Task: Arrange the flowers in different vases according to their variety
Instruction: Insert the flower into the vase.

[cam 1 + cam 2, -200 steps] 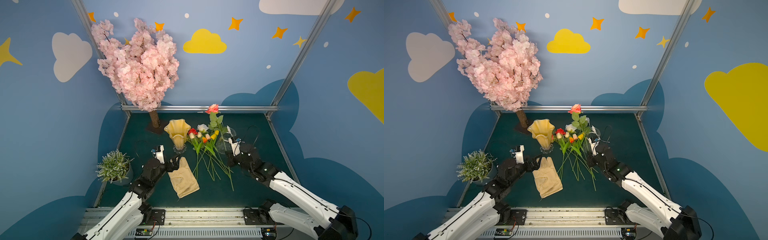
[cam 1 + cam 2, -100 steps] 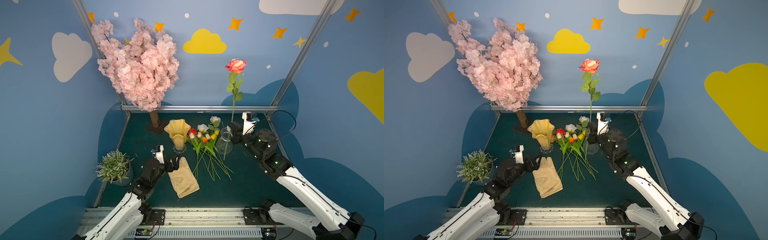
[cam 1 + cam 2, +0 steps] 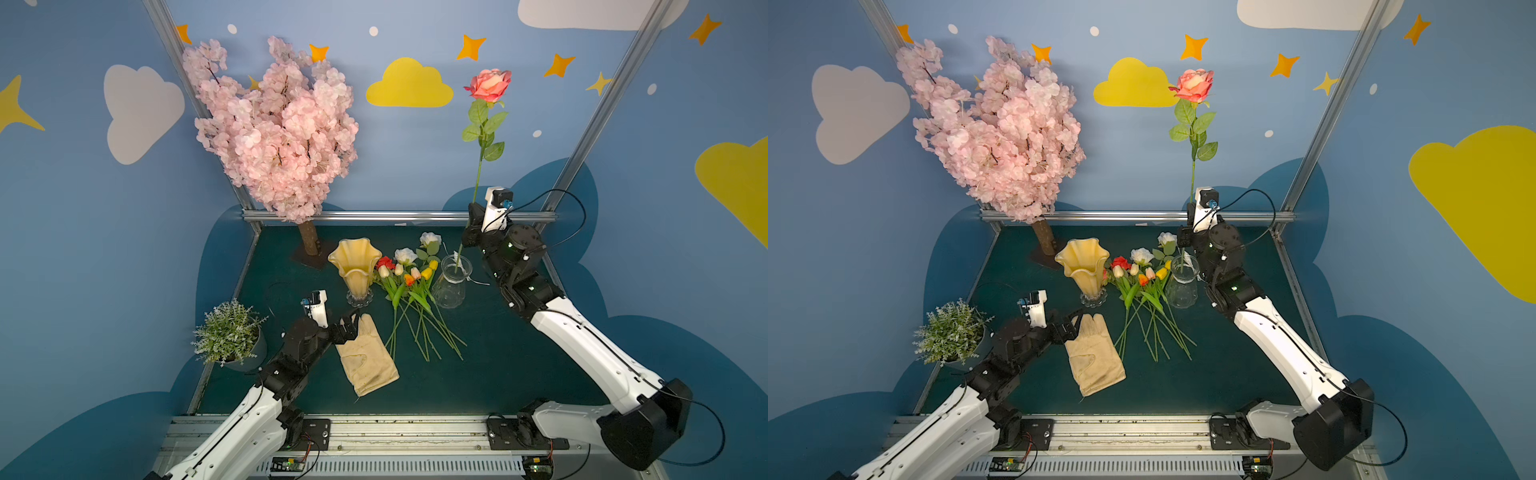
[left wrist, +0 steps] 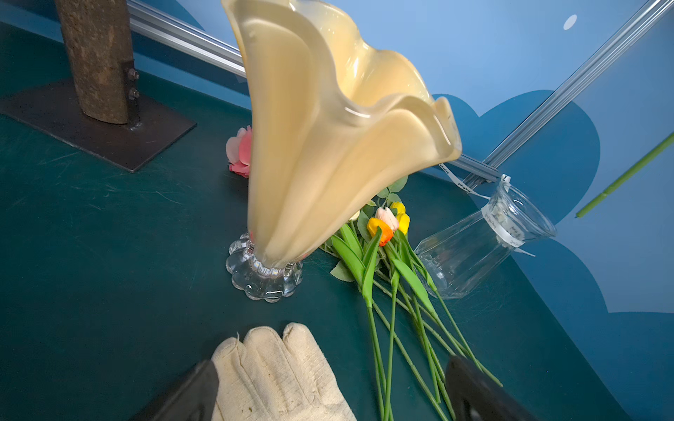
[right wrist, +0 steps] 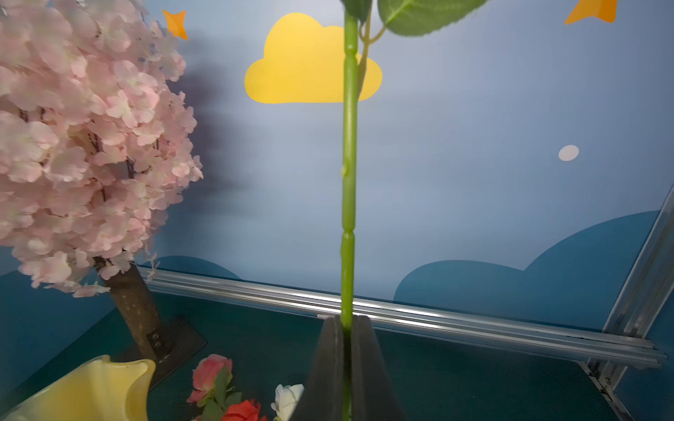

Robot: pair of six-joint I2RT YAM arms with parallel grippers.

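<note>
- The blossom tree stood at the back left of the green mat, its trunk bolted to a dark plate.
- A long pink rose was held upright above the back right of the mat. The right gripper was clamped tight on the lower part of its stem, jaws pressed flat against the green on both sides.
- In both top views the stem's lower tip lined up with the mouth of the clear vase. The left wrist view showed the tip hanging clear of the rim, so I could not tell that it was inside the glass.
- The loose flowers lay in a fan on the mat between the two vases, stems pointing toward the front: tulips, two white roses and a red rose.
- A cream glove lay flat in front of the amber vase. The left gripper hung low over its fingertips, jaws spread fully wide and gripping nothing.
- The amber vase stood upright on its glass foot, just left of the flower heads.
- A potted plant sat at the mat's left edge.
- The clear vase stood upright, just right of the fan.
- A second pink rose lay just behind the amber vase.
</note>
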